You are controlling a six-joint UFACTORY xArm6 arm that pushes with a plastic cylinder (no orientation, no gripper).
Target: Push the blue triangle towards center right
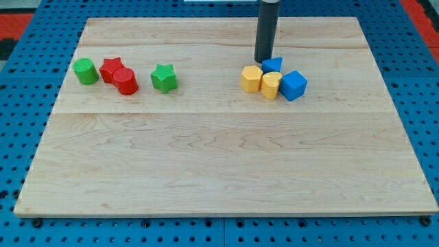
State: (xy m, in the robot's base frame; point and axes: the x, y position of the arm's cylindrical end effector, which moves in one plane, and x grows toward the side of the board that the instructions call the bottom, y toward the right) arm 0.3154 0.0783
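The blue triangle (274, 64) lies at the upper middle-right of the wooden board (219, 165), at the top of a tight cluster. My tip (263, 60) stands just at the triangle's upper left, touching or almost touching it. Below the triangle are a yellow hexagon block (251, 79) and a yellow rounded block (271, 85), and a blue cube (293, 85) sits at the cluster's right. The rod rises dark and straight to the view's top.
At the board's left stand a green cylinder (86, 71), a red star (111, 68), a red cylinder (126, 81) and a green star (164, 77). A blue pegboard surface (425, 103) surrounds the board.
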